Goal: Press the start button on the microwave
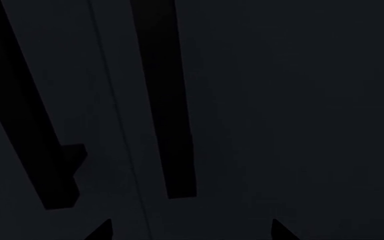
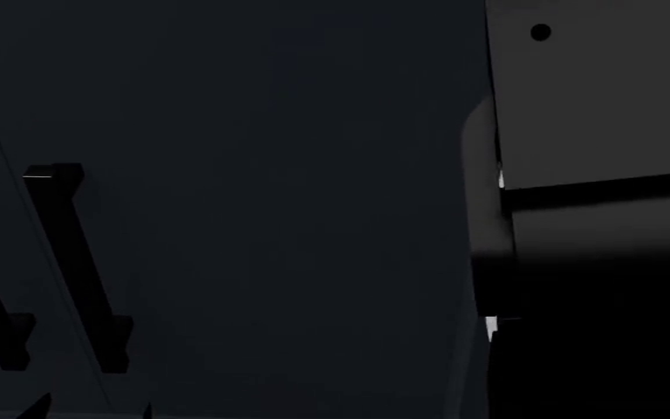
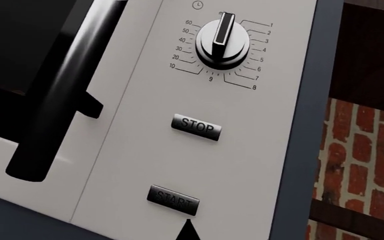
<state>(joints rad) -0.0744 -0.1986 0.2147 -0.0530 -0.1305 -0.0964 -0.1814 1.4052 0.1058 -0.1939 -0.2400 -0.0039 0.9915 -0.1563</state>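
The right wrist view shows the microwave's pale control panel [image 3: 245, 150] close up. It carries a dark START button [image 3: 173, 200], a STOP button [image 3: 197, 127] and a timer dial [image 3: 223, 42]. My right gripper [image 3: 188, 231] is shut, its fingertips forming one black point just short of the START button's edge; I cannot tell if it touches. My left gripper [image 1: 192, 232] is open and empty, its two tips wide apart before a dark panel. The microwave is not visible in the head view.
The microwave's black door handle [image 3: 65, 95] runs beside the panel. A brick wall [image 3: 359, 160] and dark shelving lie past the microwave's side. Dark cabinet fronts with black bar handles [image 2: 79, 262] fill the head view, and my right arm [image 2: 603, 262] blocks its right side.
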